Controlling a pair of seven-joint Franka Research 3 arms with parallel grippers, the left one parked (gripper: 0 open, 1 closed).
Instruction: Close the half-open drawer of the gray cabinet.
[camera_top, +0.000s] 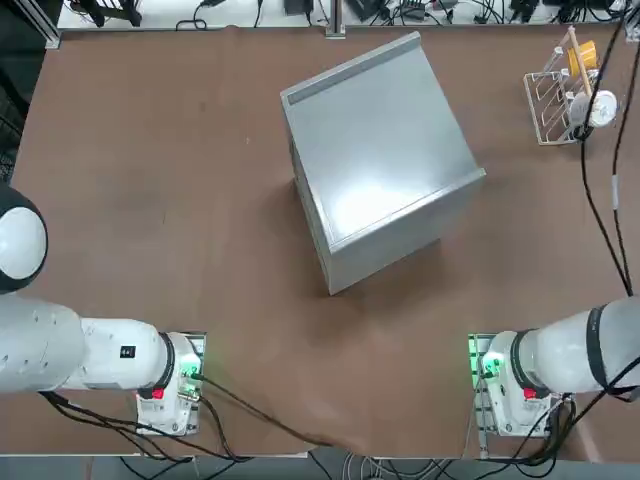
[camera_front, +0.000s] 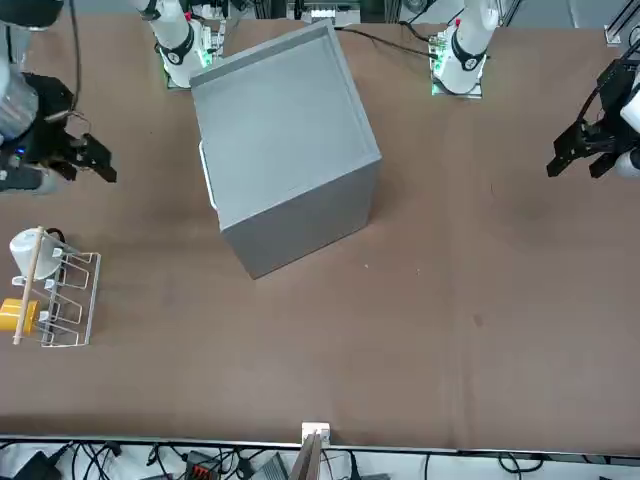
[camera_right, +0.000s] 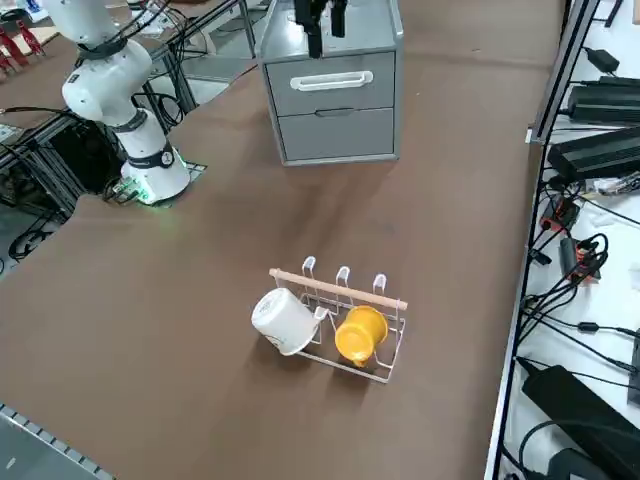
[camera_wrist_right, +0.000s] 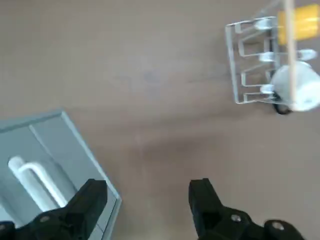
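Note:
The gray cabinet (camera_top: 375, 150) stands angled at the table's middle, its drawer face turned toward the robot's right. In the right side view the upper drawer (camera_right: 330, 95), gray-fronted with a white handle (camera_right: 330, 80), stands flush with the lower front (camera_right: 335, 135). My right gripper (camera_front: 95, 160) hovers open and empty to the right of that face, raised above the table and apart from it. The right side view shows the right gripper (camera_right: 325, 30) dark in front of the cabinet's top. From the wrist, the two black fingers (camera_wrist_right: 92, 200) frame bare table, with the handle (camera_wrist_right: 30, 175) beside one of them.
A white wire rack (camera_top: 560, 95) holding a white mug (camera_right: 285, 320) and a yellow cup (camera_right: 360, 335) sits near the table's far right corner, beyond the gripper. Cables hang along the right edge (camera_top: 600, 200). Brown tabletop (camera_top: 180, 200) surrounds the cabinet.

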